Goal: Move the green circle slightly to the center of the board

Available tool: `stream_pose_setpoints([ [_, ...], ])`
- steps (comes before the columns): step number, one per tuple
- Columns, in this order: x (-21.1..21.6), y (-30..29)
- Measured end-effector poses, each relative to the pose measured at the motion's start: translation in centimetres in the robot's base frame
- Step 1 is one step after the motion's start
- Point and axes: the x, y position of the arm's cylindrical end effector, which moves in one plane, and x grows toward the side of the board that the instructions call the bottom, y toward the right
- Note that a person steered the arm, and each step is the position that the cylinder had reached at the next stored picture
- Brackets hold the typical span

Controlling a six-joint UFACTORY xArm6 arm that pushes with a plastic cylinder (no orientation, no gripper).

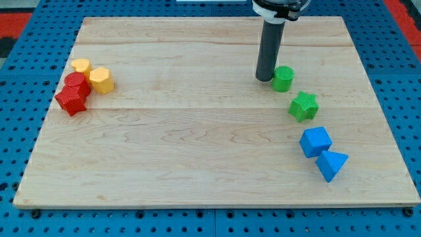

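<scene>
The green circle (283,78) stands on the wooden board (197,151) at the upper right. My tip (264,79) rests on the board just left of the green circle, touching or nearly touching its left side. A green star (304,106) lies below and right of the circle.
A blue cube (316,141) and a blue triangle (332,164) lie at the lower right. At the left edge sit a yellow heart (81,65), a yellow hexagon (101,80), a red circle (77,83) and a red star (71,101).
</scene>
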Motion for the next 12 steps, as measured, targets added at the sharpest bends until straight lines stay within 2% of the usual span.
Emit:
stream_pose_setpoints([
  [1,-1.8,0.0],
  [2,-3.9,3.2],
  [3,-0.3,4.5],
  [4,0.0,7.6],
  [7,-0.5,7.8],
  [8,-1.3,9.6],
  [9,1.8,12.4],
  [10,4.8,9.9],
  [11,5.2,3.2],
  [12,4.5,2.2],
])
